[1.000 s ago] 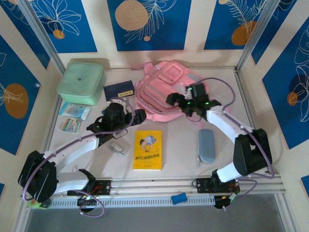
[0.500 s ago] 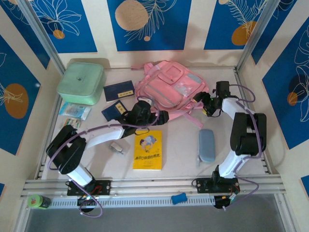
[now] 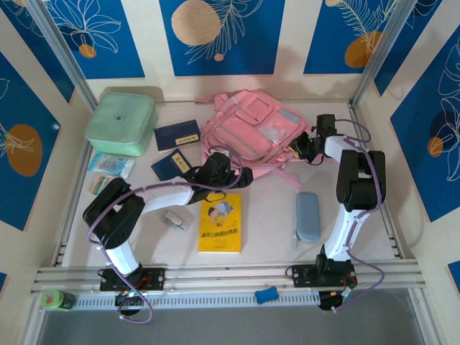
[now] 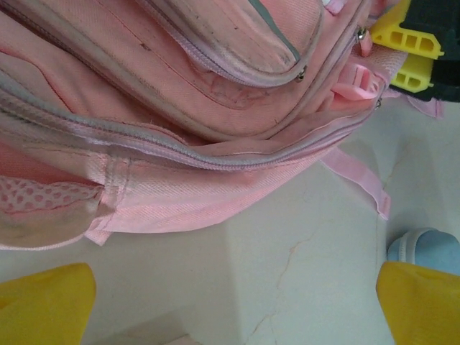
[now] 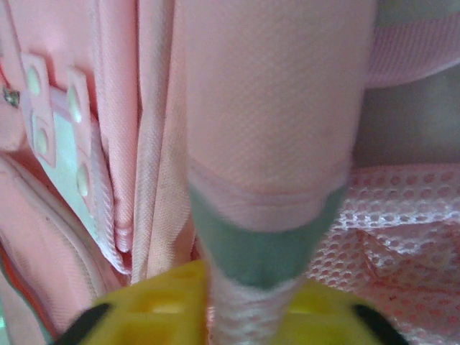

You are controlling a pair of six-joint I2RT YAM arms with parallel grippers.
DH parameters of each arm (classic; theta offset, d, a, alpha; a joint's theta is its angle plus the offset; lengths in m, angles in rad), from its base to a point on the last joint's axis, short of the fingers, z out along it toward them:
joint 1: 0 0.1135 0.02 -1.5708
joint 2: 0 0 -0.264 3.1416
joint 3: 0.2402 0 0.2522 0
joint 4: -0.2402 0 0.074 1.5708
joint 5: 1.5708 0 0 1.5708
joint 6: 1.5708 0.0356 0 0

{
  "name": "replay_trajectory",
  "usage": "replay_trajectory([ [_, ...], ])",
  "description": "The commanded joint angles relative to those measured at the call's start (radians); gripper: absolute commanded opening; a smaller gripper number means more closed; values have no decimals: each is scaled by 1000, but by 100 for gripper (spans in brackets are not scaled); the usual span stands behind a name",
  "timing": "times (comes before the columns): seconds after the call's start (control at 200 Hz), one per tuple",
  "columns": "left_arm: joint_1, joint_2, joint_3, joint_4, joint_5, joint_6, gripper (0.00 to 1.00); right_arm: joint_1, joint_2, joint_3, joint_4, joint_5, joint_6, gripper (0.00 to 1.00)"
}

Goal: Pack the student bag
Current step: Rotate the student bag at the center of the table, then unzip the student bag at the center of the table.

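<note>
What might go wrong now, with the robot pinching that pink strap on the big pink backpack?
1. The right gripper clamps only a narrow pink strap of the soft pink fabric backpack; pulling may drag the whole bag or let the strap slip out.
2. The open left gripper sits close to the bag's near edge, where another loose pink strap lies; it might snag it.

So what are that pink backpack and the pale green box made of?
Student bag: soft woven fabric with a matte look; the weave, stitched seams and mesh pocket are visible. Mint-green box: possibly smooth plastic, judging by its even surface and rounded corners, but it is too distant to be sure.
</note>
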Motion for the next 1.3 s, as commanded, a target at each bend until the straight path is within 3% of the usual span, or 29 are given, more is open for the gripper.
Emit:
replay_trajectory([
  [0.0,-2,41,40,33,-28,-7,99,-12,-56,-6,30,-53,3,6],
  [0.04,0,52,46,43,-42,-20,99,-21,-80,-28,43,-59,5,0],
  [0.23,5,165,165,84,-63,9,99,-72,-220,-154,65,-98,20,0],
  [0.5,89,264,383,17,-19,151,99,-44,-505,-368,69,-126,99,0],
  [0.66,159,196,358,42,70,210,100,28,-615,-422,90,-49,252,0],
  [0.84,149,-29,150,38,38,263,99,72,-669,-428,77,70,359,0],
  [0.94,100,-148,75,-34,-27,267,99,100,-683,-423,50,116,384,0],
  [1.05,-12,-208,26,-59,-87,242,97,133,-689,-408,10,149,393,0],
  [1.296,-219,-93,138,-85,-109,247,91,160,-676,-382,7,134,395,0],
])
